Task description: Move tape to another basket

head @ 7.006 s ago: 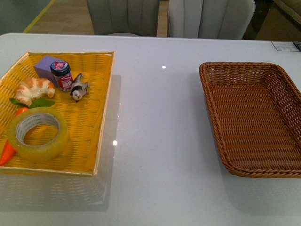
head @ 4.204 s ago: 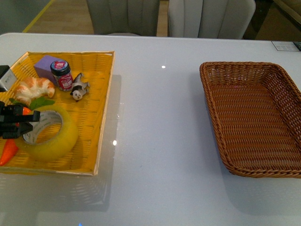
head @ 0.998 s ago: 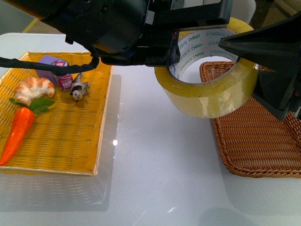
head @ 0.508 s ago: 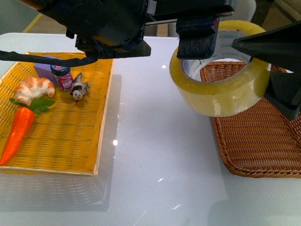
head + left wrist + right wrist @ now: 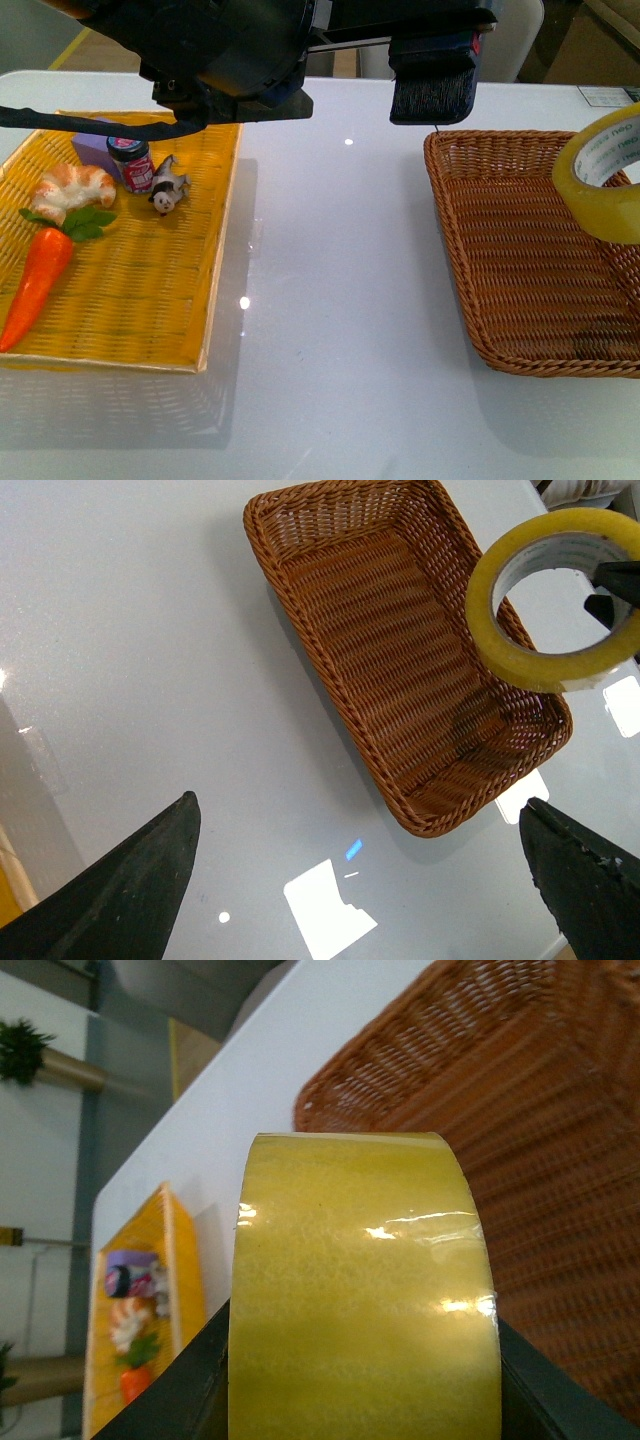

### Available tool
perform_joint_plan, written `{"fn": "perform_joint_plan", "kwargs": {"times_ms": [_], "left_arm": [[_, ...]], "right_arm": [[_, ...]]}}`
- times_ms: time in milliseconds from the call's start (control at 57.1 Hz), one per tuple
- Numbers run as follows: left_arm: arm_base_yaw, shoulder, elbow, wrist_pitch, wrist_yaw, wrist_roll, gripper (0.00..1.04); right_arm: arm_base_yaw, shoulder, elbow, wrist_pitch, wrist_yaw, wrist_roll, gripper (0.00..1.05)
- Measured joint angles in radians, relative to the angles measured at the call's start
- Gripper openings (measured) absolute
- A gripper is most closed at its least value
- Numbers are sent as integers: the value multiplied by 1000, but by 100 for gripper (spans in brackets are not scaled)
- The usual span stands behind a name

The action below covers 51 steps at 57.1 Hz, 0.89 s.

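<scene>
The right gripper (image 5: 365, 1400) clamps the large roll of translucent yellowish packing tape (image 5: 605, 185), which hangs above the right side of the dark brown woven wicker basket (image 5: 455, 230). The left gripper (image 5: 360, 880) is spread and empty. Centre the roll inside the rim, lower it to the floor, then release.

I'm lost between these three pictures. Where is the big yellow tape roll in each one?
Front view: tape at the right edge, above the basket.
Left wrist view: tape in the picture's upper right, by the basket's corner.
Right wrist view: tape fills the middle.
Shared landmark: the brown basket.
</scene>
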Motion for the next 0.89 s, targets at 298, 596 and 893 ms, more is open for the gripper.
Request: {"fn": "perform_joint_plan", "kwargs": {"times_ms": [298, 596, 893], "left_arm": [[0, 0, 0, 0, 0, 0, 96], [0, 0, 0, 0, 0, 0, 96], [0, 0, 0, 0, 0, 0, 96]], "right_arm": [[75, 262, 195, -43, 32, 7, 64], [82, 280, 158, 10, 97, 10, 95], [-20, 37, 8, 71, 127, 16, 96]]}}
